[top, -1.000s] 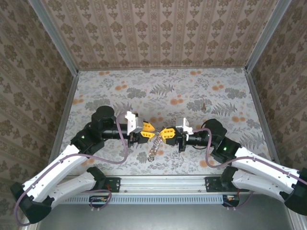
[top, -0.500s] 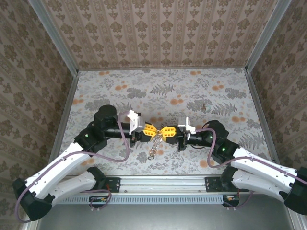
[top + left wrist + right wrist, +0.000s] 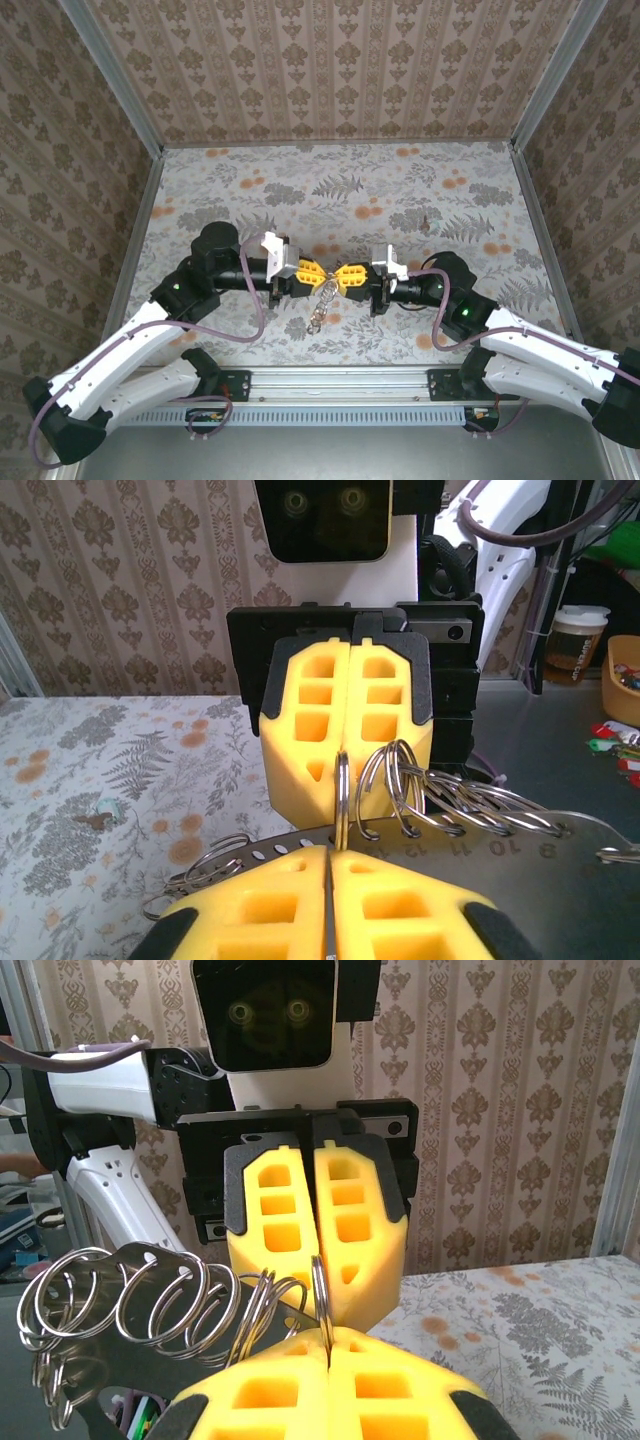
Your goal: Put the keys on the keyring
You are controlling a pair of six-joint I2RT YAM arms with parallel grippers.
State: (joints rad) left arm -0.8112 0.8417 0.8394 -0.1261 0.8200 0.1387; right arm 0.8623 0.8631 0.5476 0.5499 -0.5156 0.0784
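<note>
The left end effector and the right end effector stood tip to tip above the surface. Only the right one was pinching the keyring, which stood upright just beside a bunch of rings strung on a holed metal plate. This looked like the step of steadying the ring. The next move would call for prying its coil apart to admit a key.

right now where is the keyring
In the top view the keyring dangles mid-table, toward the near edge, between the left gripper and right gripper, only the right one shut on its top ring.
</note>
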